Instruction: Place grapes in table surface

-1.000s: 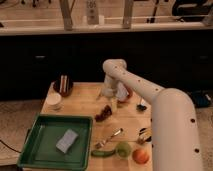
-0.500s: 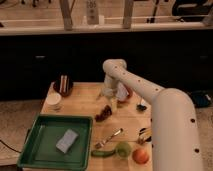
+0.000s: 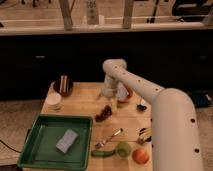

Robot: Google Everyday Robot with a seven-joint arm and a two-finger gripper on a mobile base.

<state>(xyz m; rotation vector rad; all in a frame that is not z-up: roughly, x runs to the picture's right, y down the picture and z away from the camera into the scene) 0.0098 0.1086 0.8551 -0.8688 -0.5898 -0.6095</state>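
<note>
The grapes, a small dark maroon cluster, lie on the light tan wooden table surface near its middle. My gripper hangs at the end of the white arm, just above and slightly to the right of the grapes, pointing down. I cannot tell whether it touches them.
A green tray with a grey sponge sits at the front left. A dark bowl and a white cup stand at the back left. A fork, a green apple, an orange fruit and a green vegetable lie at the front. A reddish can stands behind the gripper.
</note>
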